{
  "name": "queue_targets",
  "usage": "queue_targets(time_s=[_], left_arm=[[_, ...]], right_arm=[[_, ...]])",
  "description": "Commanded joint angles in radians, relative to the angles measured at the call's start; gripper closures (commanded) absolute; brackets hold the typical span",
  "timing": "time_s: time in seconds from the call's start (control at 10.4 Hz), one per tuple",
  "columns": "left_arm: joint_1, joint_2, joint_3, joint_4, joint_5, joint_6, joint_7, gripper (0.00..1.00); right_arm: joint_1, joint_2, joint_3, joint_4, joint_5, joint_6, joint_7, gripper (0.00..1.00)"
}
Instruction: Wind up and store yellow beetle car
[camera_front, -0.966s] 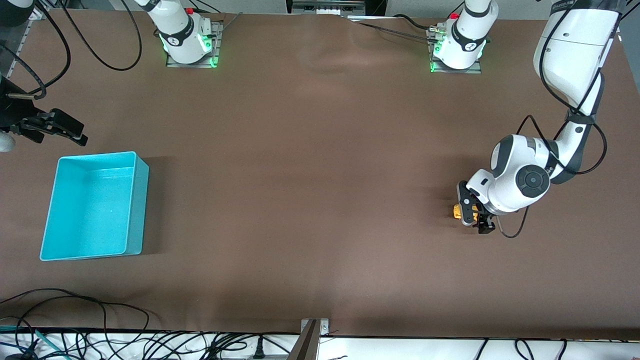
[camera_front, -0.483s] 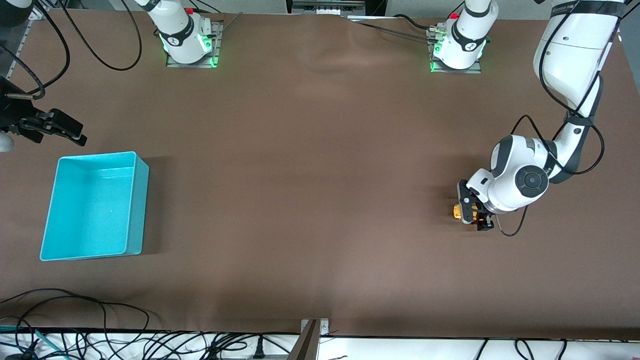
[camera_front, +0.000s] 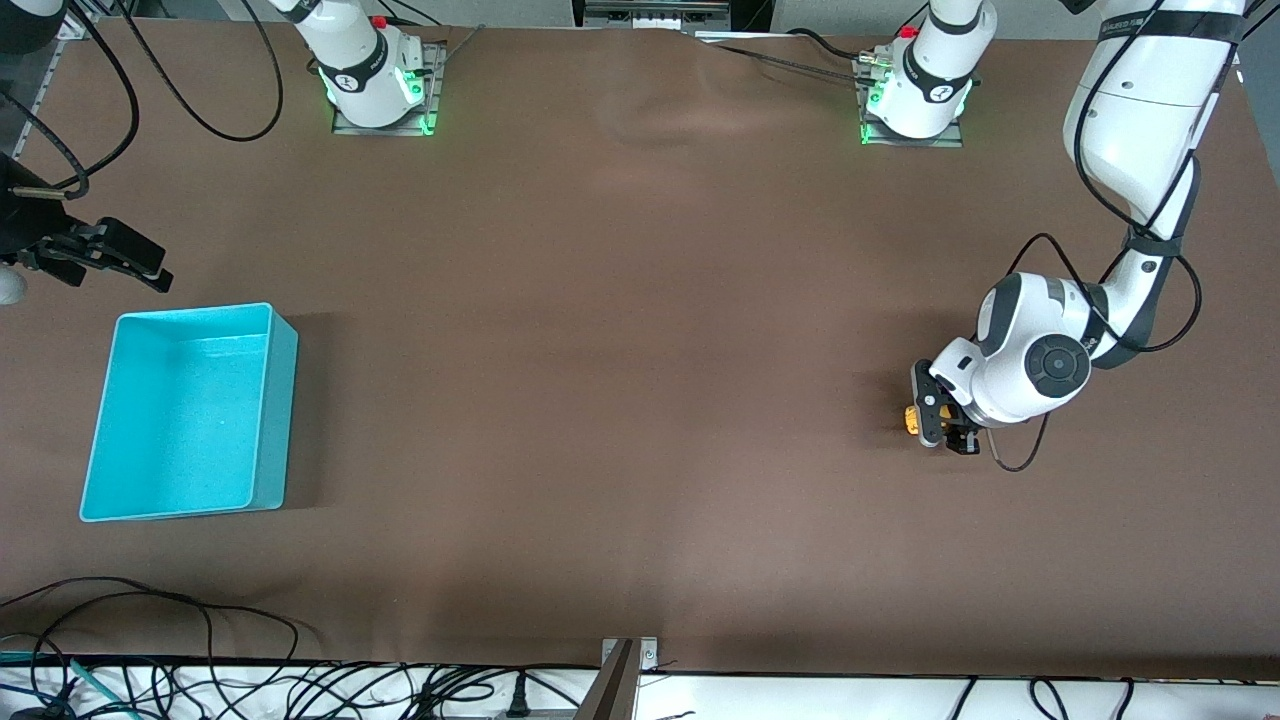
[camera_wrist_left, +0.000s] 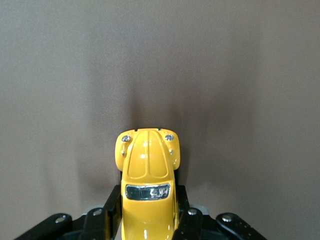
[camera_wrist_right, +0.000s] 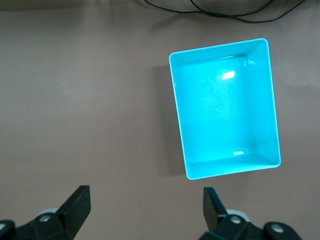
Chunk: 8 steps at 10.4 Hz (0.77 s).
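**Left gripper closed on the yellow car, right arm waiting by the bin**

The brown table (camera_front: 620, 330) fills almost the whole front view. Its surface is plain, with only some soft wrinkles near the robots' bases.

The turquoise bin (camera_front: 283, 400) is the biggest thing on it. It stands at the right arm's end of the table, and nothing lies inside it. In the right wrist view the bin (camera_wrist_right: 272, 115) is seen from above, with bright reflections on its floor.

The left arm comes down from its base and bends low over the table at its own end. Its wrist is turned so that the left gripper (camera_front: 945, 428) is right at the surface. The fingers (camera_wrist_left: 111, 212) are closed on the two sides of the yellow beetle car (camera_front: 912, 419), and they touch its body. In the left wrist view the car (camera_wrist_left: 148, 165) has its rounded end with two small lamps pointing away from the gripper, and a dark window shows on its top. The car is well apart from the bin.

The right arm waits. The right gripper (camera_front: 120, 254) hangs over the table just beside the bin, toward the robots' bases. Its fingers (camera_wrist_right: 77, 202) stand wide apart, and they hold nothing.
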Motion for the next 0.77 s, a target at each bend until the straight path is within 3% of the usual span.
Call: queue_targets(time_s=[0.0,0.68], left_arm=[[0.013,-0.005,-0.008,-0.007,0.028,0.010,0.044,0.89],[0.056,0.010,-0.003,-0.001,0.028,0.004,0.101,0.89]], right_arm=[[-0.005,0.006,0.001,0.020,0.000,-0.004,0.010,0.00],[-0.005,0.006,-0.002,0.020,0.000,-0.006,0.008,0.00]])
